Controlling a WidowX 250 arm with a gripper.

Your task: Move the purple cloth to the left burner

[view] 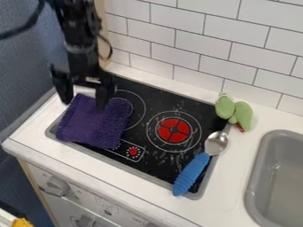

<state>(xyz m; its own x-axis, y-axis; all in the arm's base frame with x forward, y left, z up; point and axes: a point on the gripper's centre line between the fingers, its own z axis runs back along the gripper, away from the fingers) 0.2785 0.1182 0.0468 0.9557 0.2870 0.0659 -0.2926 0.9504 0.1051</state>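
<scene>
Because it looks soft and limp, the thick purple cloth (95, 124), at the black stovetop's (157, 166) left, partly over the ringed left burner (138, 106), likely weighs little, won't slip or break. Best hold: bunched far edge, between the black two-finger tool's (83, 103) parted fingers.

A wall of glossy white rectangular tiles with dark grout lines (172, 55) rose behind a smooth white countertop (234, 195). On the left stood a textured blue-grey wall (24, 62), with a strip of pale wood (100, 15) at the tiles' edge. A rounded grey sink (253, 177) was set at the right; below the counter's front edge, a white panel (109, 206) bore grey knobs (58, 185).
</scene>
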